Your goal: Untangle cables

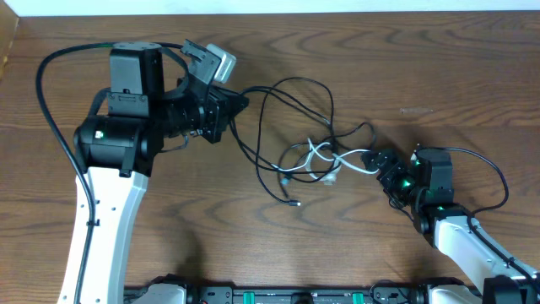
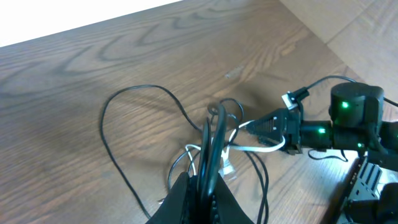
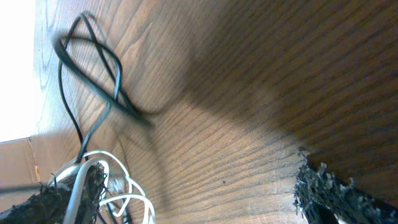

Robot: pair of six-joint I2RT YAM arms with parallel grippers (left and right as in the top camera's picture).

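The cables lie tangled mid-table: black cables (image 1: 295,101) in wide loops and a shorter white cable (image 1: 325,156) knotted among them. My left gripper (image 1: 239,103) is shut on a black cable at the tangle's left edge. In the left wrist view the black cable (image 2: 214,134) runs up from between the shut fingers (image 2: 186,199). My right gripper (image 1: 377,165) stands open at the tangle's right side, by the white cable's end. In the right wrist view the white cable (image 3: 127,180) curls around the left finger (image 3: 68,193), with nothing between the fingers; black cable loops (image 3: 93,68) lie beyond.
A thick black wire (image 1: 51,110) arcs around the left arm's wrist. The right arm (image 1: 460,232) reaches in from the lower right, with its own wire (image 1: 498,181) looping beside it. The wooden table (image 1: 405,59) reaches a pale wall at the far edge.
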